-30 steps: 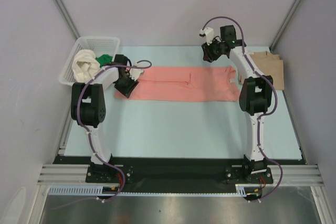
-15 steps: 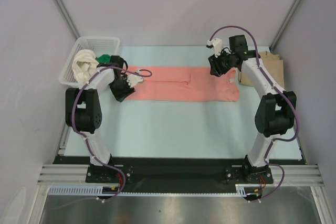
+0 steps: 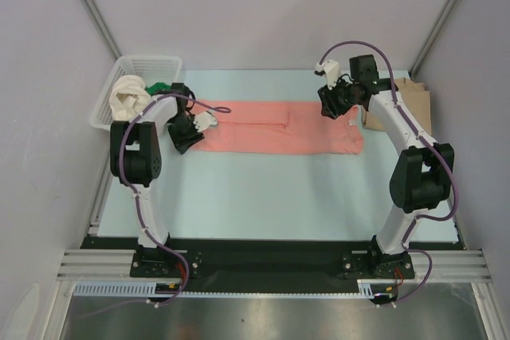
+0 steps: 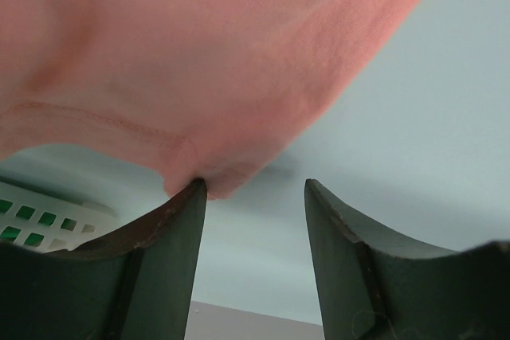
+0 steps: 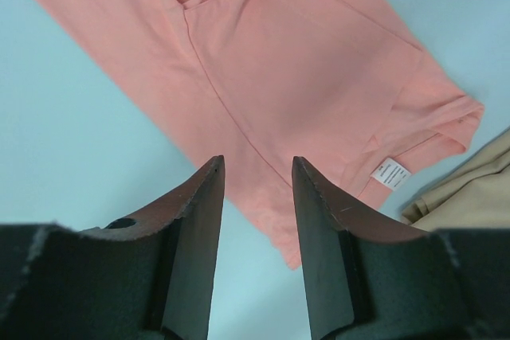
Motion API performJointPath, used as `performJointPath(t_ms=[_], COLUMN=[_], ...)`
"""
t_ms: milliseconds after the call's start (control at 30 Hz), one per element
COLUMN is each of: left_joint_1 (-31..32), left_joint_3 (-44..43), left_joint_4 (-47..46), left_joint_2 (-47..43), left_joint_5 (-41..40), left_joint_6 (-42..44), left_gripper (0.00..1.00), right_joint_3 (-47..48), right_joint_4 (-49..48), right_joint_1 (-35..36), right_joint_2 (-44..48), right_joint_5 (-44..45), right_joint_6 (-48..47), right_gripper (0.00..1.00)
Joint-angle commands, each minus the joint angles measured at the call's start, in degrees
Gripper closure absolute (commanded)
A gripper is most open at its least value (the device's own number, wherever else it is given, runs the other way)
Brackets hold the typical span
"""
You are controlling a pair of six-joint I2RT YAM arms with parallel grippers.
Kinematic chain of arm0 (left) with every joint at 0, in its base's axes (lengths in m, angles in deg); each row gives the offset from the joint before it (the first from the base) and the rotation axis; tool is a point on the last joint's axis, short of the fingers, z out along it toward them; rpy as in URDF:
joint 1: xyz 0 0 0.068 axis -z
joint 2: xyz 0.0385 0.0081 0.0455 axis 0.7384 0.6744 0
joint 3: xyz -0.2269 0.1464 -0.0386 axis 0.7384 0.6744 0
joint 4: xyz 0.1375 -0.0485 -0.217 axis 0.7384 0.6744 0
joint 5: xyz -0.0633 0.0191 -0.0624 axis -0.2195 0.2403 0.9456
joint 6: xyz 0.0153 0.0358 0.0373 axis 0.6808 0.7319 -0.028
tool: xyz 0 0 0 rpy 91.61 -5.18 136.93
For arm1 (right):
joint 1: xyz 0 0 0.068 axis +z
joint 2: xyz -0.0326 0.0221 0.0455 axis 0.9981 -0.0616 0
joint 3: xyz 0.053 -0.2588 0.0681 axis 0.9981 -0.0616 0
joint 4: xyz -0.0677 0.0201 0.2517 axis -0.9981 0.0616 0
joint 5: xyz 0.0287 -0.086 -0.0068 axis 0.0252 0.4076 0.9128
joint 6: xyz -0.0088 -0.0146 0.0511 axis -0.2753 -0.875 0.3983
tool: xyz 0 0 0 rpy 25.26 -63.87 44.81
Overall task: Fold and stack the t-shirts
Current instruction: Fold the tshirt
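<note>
T-shirt [image 4: 199, 61] blurred beside left gripper [image 4: 255, 189], basket [image 4: 36, 220] cropped

Bright, even light casts only soft shadows; the pink shirt [image 4: 199, 61] is blurred close to the left wrist camera.

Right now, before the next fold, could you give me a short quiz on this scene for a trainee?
1. True or false: the left gripper and the right gripper are both open.
2. Fill in: the tan shirt lies beside the pink t-shirt's ____ end, by the robot's sides.
3. What lies in the basket? A) the tan shirt B) the cream shirt and the green shirt C) nothing
Key: 1 true; 2 right; 3 B.
</note>
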Motion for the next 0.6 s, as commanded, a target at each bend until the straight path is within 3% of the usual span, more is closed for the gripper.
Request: performJointPath(t_ms=[0,100,200,367,567], left_joint_1=[-0.32,-0.41,-0.59,-0.67,-0.41], left_joint_3=[-2.03,-2.12,-1.33,-0.98,3.39], left_joint_4=[1.27,2.06,1.28,0.22,0.84], left_joint_2=[1.34,2.14,2.58,3.28,-1.10], left_joint_5=[-0.59,-1.38,-2.43,-5.60,-4.37], left_joint_6=[2.26,2.44,2.62,2.09,-1.07], left_gripper=[0.42,0.46,0.57,1.00,1.00], right_joint_3=[0.26,1.13,1.84,1.58,-0.88], right_joint_4=[-0.27,-0.27,-0.53,-0.62,-0.97], right_joint_1=[0.26,0.35,0.44,0.44,0.00], right_joint_2=[1.69,0.81,0.02,-0.51,0.11], right_joint_5=[0.48,0.39,0.56,1.00,1.00], right_joint_6=[-1.00,-0.99,-1.08,-0.91,-0.03], right_gripper=[0.55,0.55,0.55,0.56,0.56])
